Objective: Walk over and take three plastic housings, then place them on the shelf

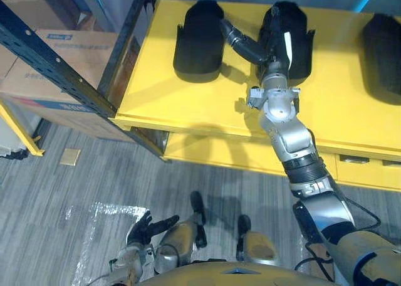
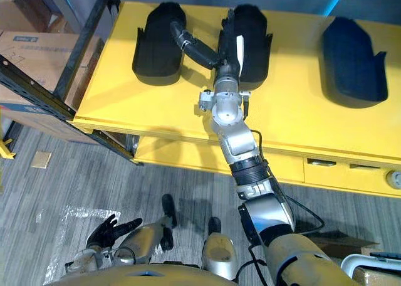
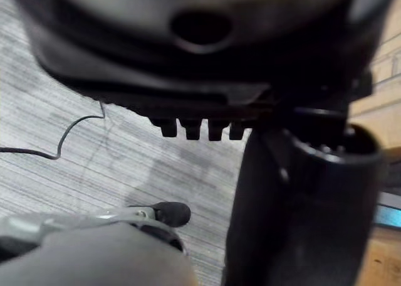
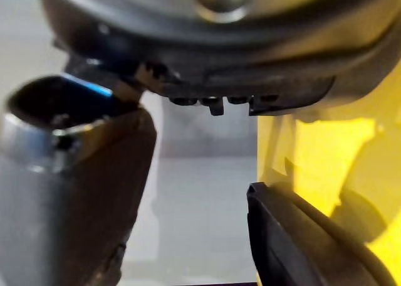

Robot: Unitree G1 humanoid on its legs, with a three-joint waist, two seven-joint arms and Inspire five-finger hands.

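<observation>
Three black plastic housings lie in a row on a yellow table top (image 1: 188, 104): a left housing (image 1: 199, 41), a middle housing (image 1: 299, 32) and a right housing (image 1: 383, 47). My right hand (image 1: 274, 44) reaches over the near end of the middle housing, fingers straight along it. Its thumb (image 1: 241, 42) sticks out towards the left housing without touching it. In the right wrist view the thumb (image 4: 75, 192) stands apart from a housing's dark edge (image 4: 301, 236). My left hand (image 1: 147, 226) hangs low over the floor, fingers spread, holding nothing.
A dark metal rack post (image 1: 50, 66) slants across the left, with cardboard boxes (image 1: 69, 41) behind it. Yellow drawers (image 1: 363, 167) run under the table top. The grey floor (image 1: 94, 173) has a small tan tile (image 1: 70, 156) and a shiny film patch (image 1: 103, 220).
</observation>
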